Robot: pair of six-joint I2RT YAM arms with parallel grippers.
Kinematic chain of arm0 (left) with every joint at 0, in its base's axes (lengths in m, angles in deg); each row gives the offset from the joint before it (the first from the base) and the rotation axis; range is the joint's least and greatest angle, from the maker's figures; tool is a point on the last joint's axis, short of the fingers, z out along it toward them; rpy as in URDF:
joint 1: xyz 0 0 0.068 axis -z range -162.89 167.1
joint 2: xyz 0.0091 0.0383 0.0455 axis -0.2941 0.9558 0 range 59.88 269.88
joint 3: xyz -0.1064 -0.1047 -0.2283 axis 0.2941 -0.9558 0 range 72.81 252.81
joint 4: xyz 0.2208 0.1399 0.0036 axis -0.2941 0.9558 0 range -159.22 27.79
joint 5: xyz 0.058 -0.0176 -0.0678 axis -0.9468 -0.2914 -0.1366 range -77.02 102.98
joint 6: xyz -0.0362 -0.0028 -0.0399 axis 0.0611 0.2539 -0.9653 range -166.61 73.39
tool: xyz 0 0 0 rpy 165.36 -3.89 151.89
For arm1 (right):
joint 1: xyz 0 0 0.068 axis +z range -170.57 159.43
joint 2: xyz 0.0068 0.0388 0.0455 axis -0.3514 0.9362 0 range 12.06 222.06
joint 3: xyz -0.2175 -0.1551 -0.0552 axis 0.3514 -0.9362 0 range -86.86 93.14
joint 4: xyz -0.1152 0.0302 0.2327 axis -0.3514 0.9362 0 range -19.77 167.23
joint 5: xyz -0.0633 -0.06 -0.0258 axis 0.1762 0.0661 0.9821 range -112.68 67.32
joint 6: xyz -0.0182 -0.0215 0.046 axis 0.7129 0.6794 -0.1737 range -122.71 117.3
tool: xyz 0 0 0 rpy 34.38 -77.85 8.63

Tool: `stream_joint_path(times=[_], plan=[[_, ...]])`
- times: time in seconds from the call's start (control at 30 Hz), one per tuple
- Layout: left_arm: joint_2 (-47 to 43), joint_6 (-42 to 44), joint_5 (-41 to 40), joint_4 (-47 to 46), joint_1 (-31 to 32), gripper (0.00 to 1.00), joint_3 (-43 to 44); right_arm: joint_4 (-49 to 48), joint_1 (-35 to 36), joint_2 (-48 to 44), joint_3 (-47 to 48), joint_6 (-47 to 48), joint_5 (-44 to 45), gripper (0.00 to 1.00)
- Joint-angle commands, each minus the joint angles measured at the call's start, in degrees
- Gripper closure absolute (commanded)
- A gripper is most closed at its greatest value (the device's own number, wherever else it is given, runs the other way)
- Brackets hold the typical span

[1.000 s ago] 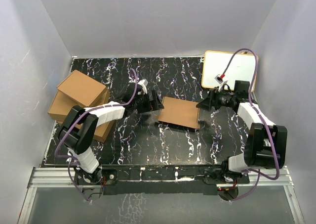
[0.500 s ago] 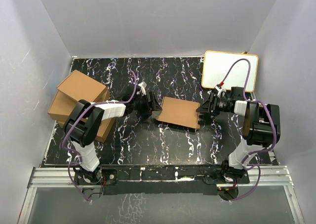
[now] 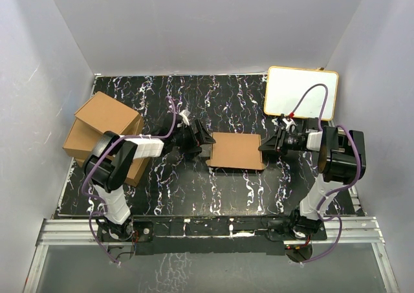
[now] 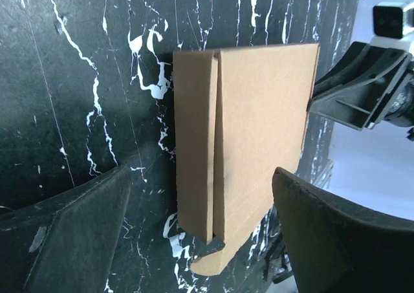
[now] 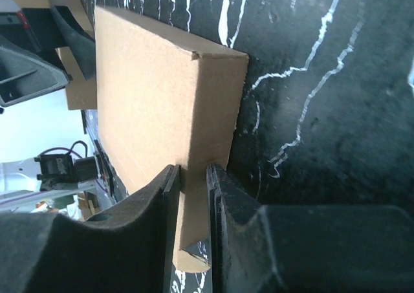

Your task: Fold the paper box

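Top external view: the paper box (image 3: 238, 151) lies flat mid-table between the two arms, lid down and largely assembled. The left gripper (image 3: 202, 140) stands at its left edge and the right gripper (image 3: 265, 145) at its right edge, and the stacked boxes (image 3: 103, 128) and the white board (image 3: 301, 92) are well apart from it. Against the frame half a second earlier, the box now sits squarer to the table (image 3: 168, 189) and flatter, where it was skewed with its left edge lifted. Left wrist view: the left gripper (image 4: 200, 176) is spread wide and grips nothing, the box (image 4: 259, 125) lying ahead between its fingers (image 4: 71, 235). A rounded tab at the box's lower corner looks untucked. Right wrist view: the right gripper (image 5: 192, 196) is nearly closed, pinching a small side flap of the box (image 5: 162, 92) between its fingers (image 5: 223, 209). Tucking the remaining flaps appears to be the work left.
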State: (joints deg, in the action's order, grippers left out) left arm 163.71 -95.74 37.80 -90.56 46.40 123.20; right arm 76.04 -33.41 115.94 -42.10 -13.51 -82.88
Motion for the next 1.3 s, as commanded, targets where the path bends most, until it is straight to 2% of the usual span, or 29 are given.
stream_joint_path(times=[0.0,0.47,0.6,0.77,0.8,1.07,1.27], plan=[[-0.7,-7.4,2.6,-5.8,-0.1,0.10,-3.9,-1.6,-3.2,1.9,-1.4,0.4,0.8,0.78],[1.9,-17.8,2.8,-16.0,5.2,0.10,-4.8,-1.9,-5.1,4.3,-1.3,-0.4,-0.8,0.81],[2.5,-19.0,0.6,-14.4,6.1,0.21,-3.6,-1.8,-5.1,4.3,-1.2,-0.2,-1.5,0.81],[1.0,-22.1,-1.1,-16.1,6.5,0.59,-3.6,-1.1,-5.1,3.5,-0.6,1.0,-3.3,0.78],[0.7,-22.7,-1.4,-15.2,6.6,0.63,-3.3,-1.0,-5.1,3.1,-0.5,1.4,-3.9,0.77],[-4.5,-28.3,-4.0,-10.1,7.2,0.72,-2.9,9.0,-5.1,-3.2,4.2,10.4,-8.9,0.57],[-9.5,-32.4,-6.8,3.4,7.2,0.72,0.4,27.3,-5.1,-12.1,14.4,28.3,-8.1,0.45]])
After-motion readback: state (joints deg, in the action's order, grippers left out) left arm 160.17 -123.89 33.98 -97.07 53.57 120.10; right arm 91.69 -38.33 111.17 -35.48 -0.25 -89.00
